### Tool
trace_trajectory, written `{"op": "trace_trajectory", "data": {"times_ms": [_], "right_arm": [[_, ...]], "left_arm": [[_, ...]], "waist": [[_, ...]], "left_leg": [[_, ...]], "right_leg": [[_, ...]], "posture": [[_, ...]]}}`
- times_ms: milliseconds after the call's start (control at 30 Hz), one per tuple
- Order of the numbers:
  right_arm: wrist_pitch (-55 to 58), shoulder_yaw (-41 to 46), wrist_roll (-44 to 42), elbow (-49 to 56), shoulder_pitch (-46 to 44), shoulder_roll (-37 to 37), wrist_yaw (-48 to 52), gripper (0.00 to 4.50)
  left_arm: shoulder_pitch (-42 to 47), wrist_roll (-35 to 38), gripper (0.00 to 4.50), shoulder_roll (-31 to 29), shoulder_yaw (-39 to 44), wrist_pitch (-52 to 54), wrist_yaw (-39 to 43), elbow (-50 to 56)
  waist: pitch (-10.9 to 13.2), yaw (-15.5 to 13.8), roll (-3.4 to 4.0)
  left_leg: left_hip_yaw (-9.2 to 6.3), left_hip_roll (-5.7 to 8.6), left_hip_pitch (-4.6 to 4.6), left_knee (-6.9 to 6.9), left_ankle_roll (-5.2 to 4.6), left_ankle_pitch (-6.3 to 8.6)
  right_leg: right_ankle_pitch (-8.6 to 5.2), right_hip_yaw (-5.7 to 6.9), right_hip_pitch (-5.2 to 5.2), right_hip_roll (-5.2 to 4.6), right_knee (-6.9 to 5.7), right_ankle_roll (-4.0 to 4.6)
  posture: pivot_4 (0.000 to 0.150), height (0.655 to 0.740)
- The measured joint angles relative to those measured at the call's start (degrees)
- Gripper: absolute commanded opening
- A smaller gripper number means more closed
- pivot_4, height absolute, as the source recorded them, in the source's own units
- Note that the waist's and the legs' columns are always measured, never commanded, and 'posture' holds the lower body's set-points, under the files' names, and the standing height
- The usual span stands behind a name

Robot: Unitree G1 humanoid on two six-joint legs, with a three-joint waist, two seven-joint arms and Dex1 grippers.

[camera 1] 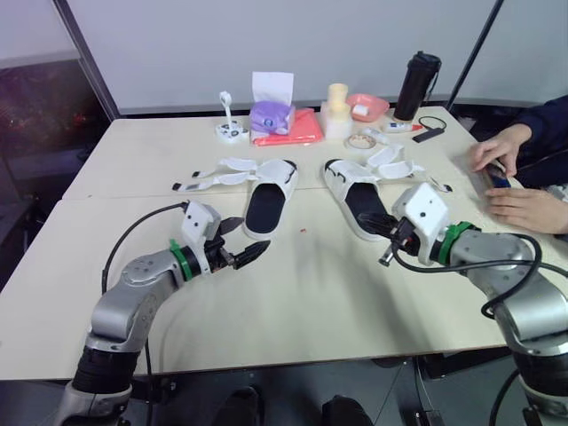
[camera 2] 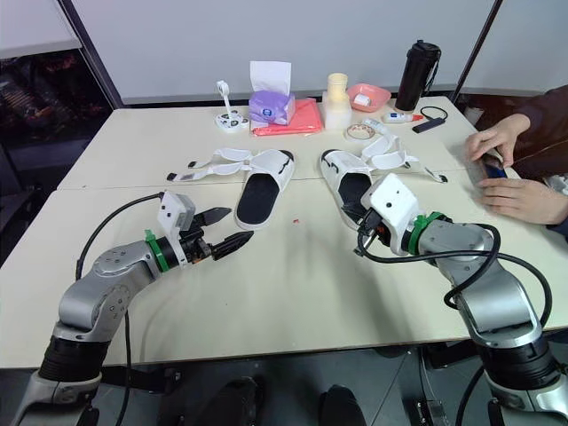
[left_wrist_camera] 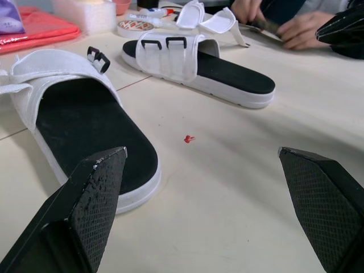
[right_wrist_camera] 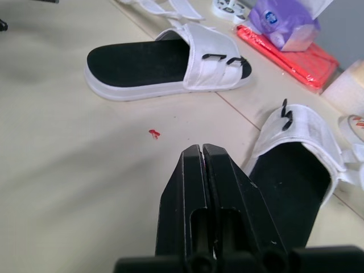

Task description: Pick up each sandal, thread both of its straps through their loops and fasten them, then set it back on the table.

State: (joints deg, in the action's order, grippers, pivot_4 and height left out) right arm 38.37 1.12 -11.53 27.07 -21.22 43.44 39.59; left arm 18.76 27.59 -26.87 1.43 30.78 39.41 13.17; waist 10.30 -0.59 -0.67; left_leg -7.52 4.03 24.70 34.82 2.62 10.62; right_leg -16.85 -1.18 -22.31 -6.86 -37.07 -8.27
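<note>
Table (camera 1: 311, 302) with left sandal (camera 1: 266, 206) before the wide-open, empty left gripper (camera 1: 249, 237); right wrist view resolves the right gripper (right_wrist_camera: 202, 149) pressed closed (holding nothing) beside the right sandal (right_wrist_camera: 287, 170).

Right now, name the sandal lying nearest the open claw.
The left sandal, on the robot's left: its heel sits just ahead of the left claw. The right sandal lies farther.

Head pair looks forward and down over the table (camera 1: 311, 302), both eyes on one scene. Wrist cameras sit low, close over it, sharing left sandal (left_wrist_camera: 85, 125), right sandal (left_wrist_camera: 227, 74), red speck (left_wrist_camera: 189, 138).
</note>
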Motion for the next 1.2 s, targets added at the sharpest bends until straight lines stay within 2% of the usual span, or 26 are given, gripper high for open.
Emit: {"op": "trace_trajectory", "data": {"times_ms": [1133,1167,1200], "right_arm": [[-5.6,-4.3,6.0,-8.1,-4.2,-1.5,-2.4,0.0],[-5.9,-4.5,6.7,-9.1,-4.9,-1.8,-2.9,0.54],[-6.8,-5.0,7.4,-10.4,-5.8,-2.0,-3.4,0.88]], "left_arm": [[-0.1,-0.8,4.46,0.0,0.1,-0.1,-1.2,0.5],[-0.1,-0.9,4.5,0.1,0.1,-0.1,-1.2,0.5],[-0.1,-0.9,4.5,0.1,0.0,-0.2,-1.2,0.5]], "waist": [[0.0,0.0,0.0],[0.0,0.1,0.0],[0.0,0.1,0.0]], "left_leg": [[0.02,0.01,0.0,0.0,0.0,0.0],[0.03,0.01,0.0,0.0,0.0,0.0],[0.04,0.01,0.0,0.01,0.0,0.0]], "right_leg": [[0.0,0.0,0.0,0.0,0.0,-0.01],[0.0,0.0,0.0,0.0,0.0,-0.01],[0.0,0.0,0.0,0.0,-0.01,0.0]], "posture": [[0.15,0.74],[0.15,0.74],[0.15,0.74]]}}
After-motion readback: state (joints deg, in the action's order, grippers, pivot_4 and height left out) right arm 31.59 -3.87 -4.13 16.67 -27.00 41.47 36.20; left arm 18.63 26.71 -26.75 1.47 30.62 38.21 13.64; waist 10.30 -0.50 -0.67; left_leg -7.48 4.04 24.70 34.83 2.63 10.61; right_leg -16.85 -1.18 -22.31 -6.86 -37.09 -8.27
